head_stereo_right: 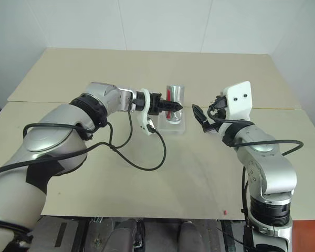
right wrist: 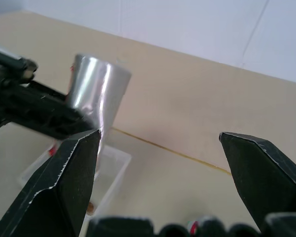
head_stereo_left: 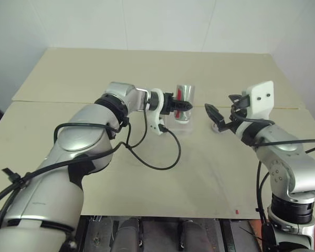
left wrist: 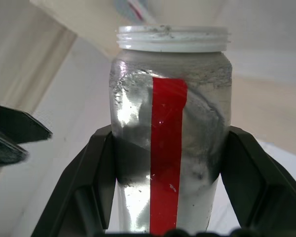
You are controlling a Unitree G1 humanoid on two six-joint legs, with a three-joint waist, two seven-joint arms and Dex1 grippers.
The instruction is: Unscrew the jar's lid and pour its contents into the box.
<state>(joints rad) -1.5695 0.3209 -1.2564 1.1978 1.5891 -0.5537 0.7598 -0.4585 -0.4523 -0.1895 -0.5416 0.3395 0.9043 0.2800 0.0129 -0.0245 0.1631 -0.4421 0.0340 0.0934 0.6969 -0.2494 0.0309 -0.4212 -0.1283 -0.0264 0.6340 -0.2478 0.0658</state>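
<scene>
A beige table (head_stereo_left: 210,173) fills most of the frame in the head views. The left gripper (head_stereo_left: 179,106), near the centre and a little above the middle, has its black fingers (left wrist: 96,182) clamped on the jar (head_stereo_left: 184,102), pinching its body from both sides. The jar is turned mouth-down, its closed end uppermost, and hangs over the box (head_stereo_left: 178,125), a shallow clear tray on the table just below it. In the left wrist view the jar's red stripe (left wrist: 166,153) runs down its silvery wall, and its threaded white rim (left wrist: 172,38) is bare, with no cap on it. The right gripper (head_stereo_left: 215,118) is right of centre, apart from the jar, its jaws spread wide and holding nothing. A small, unclear speck (right wrist: 91,208) lies in the box's near corner in the right wrist view.
</scene>
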